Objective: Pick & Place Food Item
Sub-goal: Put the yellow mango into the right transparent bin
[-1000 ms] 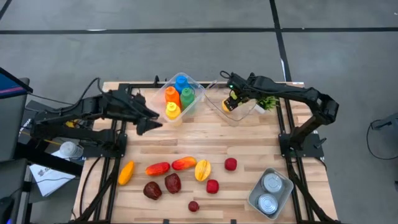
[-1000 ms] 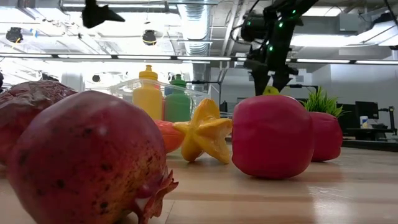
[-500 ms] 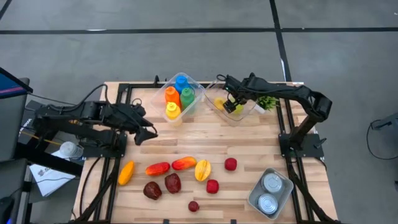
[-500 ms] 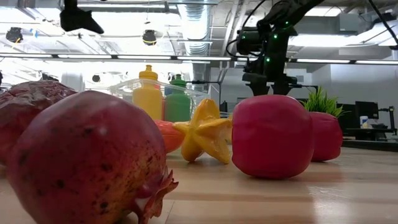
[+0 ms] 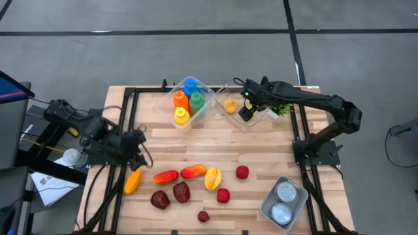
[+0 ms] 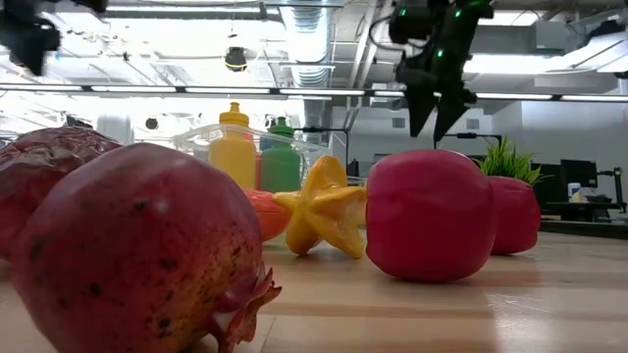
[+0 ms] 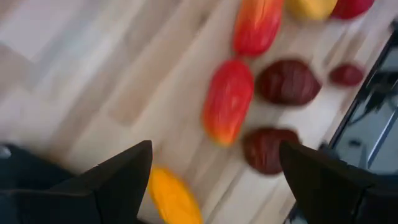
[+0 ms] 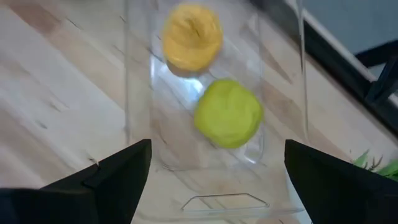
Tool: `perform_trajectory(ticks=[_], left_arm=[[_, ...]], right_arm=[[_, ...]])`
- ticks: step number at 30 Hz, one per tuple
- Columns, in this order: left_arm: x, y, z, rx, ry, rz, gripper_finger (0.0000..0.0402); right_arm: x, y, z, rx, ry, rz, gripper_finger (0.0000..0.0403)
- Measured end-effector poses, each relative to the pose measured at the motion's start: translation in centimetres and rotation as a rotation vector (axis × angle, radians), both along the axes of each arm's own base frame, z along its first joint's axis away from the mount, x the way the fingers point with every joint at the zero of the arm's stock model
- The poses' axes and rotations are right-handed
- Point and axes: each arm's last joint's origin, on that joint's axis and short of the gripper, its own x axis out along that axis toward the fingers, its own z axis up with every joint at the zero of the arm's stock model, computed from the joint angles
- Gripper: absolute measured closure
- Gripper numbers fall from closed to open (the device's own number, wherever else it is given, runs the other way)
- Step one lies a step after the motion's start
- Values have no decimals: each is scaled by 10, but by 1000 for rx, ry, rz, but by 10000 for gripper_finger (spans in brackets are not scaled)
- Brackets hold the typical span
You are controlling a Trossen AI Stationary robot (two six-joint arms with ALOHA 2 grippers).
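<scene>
Right gripper (image 5: 247, 112) hangs over the clear bin (image 5: 256, 119) near the table's (image 5: 261, 156) far edge, jaws open, holding nothing. A yellow fruit (image 8: 192, 36) and a green fruit (image 8: 229, 113) lie in that bin, just beside each other. Left gripper (image 5: 135, 145) hovers near the left edge above the orange fruit (image 5: 132, 181), jaws open and empty. Other fruit lies loose along the near edge.

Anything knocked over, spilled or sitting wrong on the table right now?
Nothing stands out. The yellow fruit and green fruit lie inside the clear bin, the bottles stand upright in their own bin, and the other fruit lies loose on the table near its front edge. Both end effectors are open and empty.
</scene>
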Motion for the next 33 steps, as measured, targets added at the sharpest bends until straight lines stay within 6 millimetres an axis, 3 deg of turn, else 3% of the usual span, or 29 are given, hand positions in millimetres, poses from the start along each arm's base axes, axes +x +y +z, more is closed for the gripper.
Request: perform_trajectory(ticks=[8, 17, 22, 26, 33], left_arm=[[1, -46, -54, 71, 302, -44, 65], [-5, -71, -104, 200, 560, 36, 65], [-4, -79, -114, 247, 590, 26, 65], [3, -88, -116, 152, 508, 10, 65], [3, -84, -102, 53, 381, 86, 65]], right_arm=[[-10, 17, 23, -34, -101, 19, 47], [-11, 23, 28, -39, -123, 34, 47], [-8, 24, 26, -37, -120, 42, 47], [-8, 25, 26, -36, -121, 48, 47], [-7, 29, 26, -33, -124, 54, 47]])
